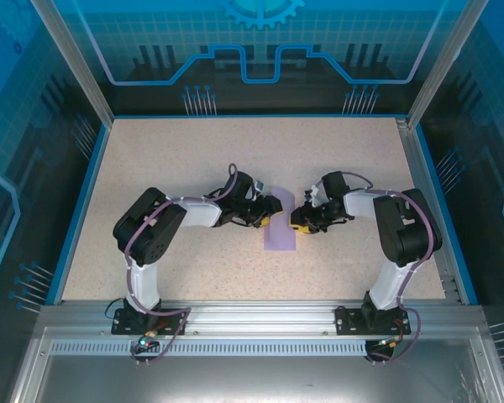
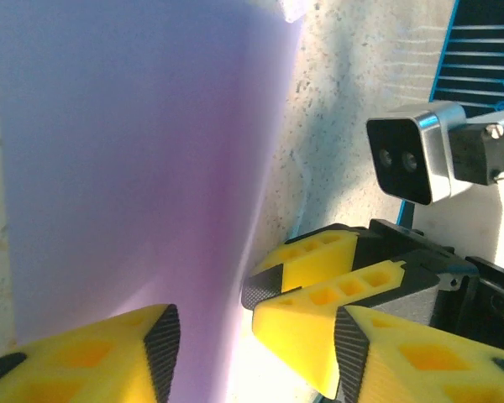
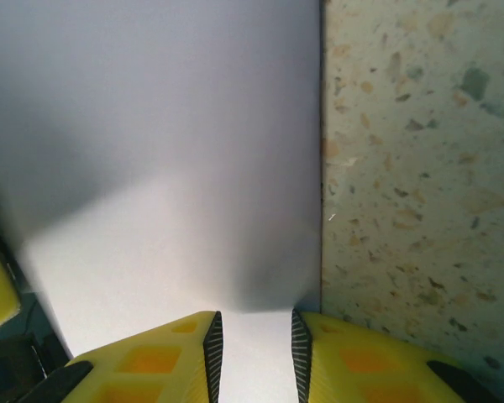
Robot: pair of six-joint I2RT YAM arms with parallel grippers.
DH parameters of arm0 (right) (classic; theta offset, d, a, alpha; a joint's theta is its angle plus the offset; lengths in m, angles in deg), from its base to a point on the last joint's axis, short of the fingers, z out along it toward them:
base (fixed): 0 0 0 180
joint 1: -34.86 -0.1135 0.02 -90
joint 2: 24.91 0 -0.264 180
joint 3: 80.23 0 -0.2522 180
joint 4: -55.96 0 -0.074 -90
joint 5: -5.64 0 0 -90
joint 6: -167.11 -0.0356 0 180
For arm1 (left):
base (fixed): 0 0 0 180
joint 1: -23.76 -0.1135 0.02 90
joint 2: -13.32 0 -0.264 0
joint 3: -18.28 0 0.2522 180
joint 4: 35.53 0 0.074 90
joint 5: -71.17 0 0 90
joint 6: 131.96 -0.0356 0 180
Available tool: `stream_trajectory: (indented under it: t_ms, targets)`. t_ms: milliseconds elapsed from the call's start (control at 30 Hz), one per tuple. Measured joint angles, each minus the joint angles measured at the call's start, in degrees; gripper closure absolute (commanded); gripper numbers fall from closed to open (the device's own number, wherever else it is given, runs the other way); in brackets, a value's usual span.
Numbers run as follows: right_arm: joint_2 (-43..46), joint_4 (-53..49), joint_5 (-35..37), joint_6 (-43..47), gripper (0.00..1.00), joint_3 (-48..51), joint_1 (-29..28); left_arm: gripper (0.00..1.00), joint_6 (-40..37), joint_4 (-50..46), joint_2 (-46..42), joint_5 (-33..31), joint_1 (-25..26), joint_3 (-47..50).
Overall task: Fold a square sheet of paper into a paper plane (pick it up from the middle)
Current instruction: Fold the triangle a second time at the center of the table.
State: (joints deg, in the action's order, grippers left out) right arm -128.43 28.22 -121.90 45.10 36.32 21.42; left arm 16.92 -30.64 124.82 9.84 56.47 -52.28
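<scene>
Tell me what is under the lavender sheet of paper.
The sheet of paper lies on the speckled tabletop, which shows beside it. The patch directly beneath is covered, so anything under there cannot be seen.

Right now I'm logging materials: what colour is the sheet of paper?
Pale lavender-purple, plain and unmarked; the sheet of paper shows best in the left wrist view.

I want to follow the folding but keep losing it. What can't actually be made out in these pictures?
1. Folds in the paper: top view, too small, and the left tool and right tool overlap it.
2. The paper's full outline: both wrist views, cut off by picture edges.
3. Whether the right tool pinches the paper or only presses on it: right wrist view, its own fingers hide the contact.
</scene>
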Motion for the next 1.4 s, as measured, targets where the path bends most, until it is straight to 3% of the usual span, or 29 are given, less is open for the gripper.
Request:
stream_trajectory:
  t_ms: [100, 167, 433, 567, 967, 1167, 1400]
  targets:
    - [-0.1, 0.3, -0.4, -0.6, 0.69, 0.1, 0.2, 0.39, -0.3, 1.4, 1.0, 1.5, -0.9, 0.0]
    - [-0.2, 0.7, -1.1, -1.2, 0.69, 0.2, 0.5, 0.44, -0.3, 1.4, 1.4, 2.2, -1.3, 0.0]
    - [-0.4, 2.4, -3.3, -4.3, 0.67, 0.6, 0.9, 0.87, -2.6, -2.3, 1.4, 2.7, -1.6, -0.6]
    - [-0.2, 3.9, -4.5, -5.8, 0.62, 1.1, 1.3, 0.99, -5.2, -6.3, 1.4, 2.7, -1.8, -1.5]
    - [16.8, 1.6, 5.3, -0.9, 0.44, 2.3, -0.4, 0.97, -14.0, -21.8, -1.8, 0.5, -4.4, -5.5]
    - [20.2, -0.3, 13.0, 3.8, 0.50, 3.3, -7.4, 0.96, -13.4, -21.0, -1.8, 1.6, -4.2, -5.8]
    - [31.5, -1.1, 25.9, 12.0, 0.41, 7.3, -18.6, 0.96, -10.2, -18.6, -0.8, 2.7, -1.1, -9.8]
